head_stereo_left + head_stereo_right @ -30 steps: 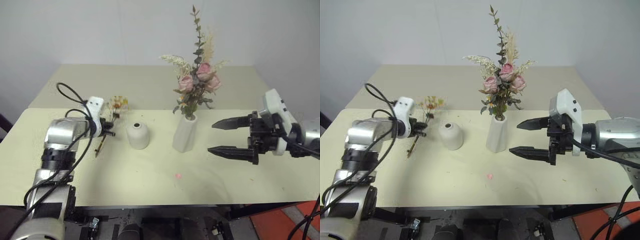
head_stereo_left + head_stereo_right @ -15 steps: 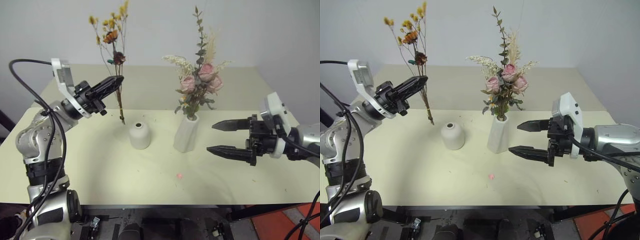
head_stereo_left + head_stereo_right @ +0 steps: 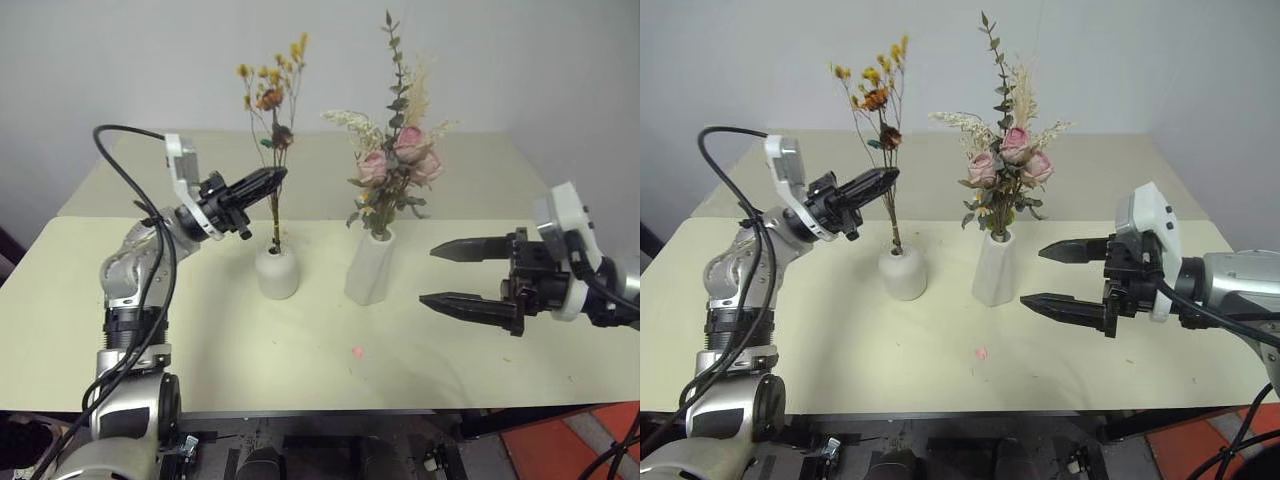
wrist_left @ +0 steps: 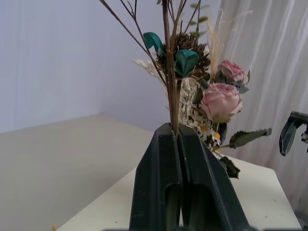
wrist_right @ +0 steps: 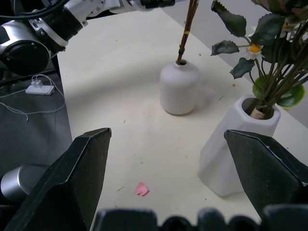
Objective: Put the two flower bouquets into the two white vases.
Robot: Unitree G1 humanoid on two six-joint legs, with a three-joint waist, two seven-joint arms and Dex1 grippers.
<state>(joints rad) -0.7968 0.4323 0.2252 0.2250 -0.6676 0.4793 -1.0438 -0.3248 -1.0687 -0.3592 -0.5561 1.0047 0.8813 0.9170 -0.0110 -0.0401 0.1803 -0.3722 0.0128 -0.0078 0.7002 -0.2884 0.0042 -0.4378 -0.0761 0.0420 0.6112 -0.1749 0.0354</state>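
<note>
Table (image 3: 300,340) | left tool (image 3: 277,176) clamps small bunch (image 3: 272,110) | right tool (image 3: 450,275) agape

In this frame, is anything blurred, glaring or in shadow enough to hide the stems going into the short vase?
Head views: even, soft light, no glare, and the small bouquet reads sharply above the short vase. Right wrist view: the stems meet the vase mouth clearly, with faint shadows. Left wrist view: the left gripper looms large and soft-edged.

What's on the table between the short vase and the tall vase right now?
Nothing: bare tabletop lies between the short vase and the tall vase, as the right eye view shows. The pink petal lies nearer the front edge.
</note>
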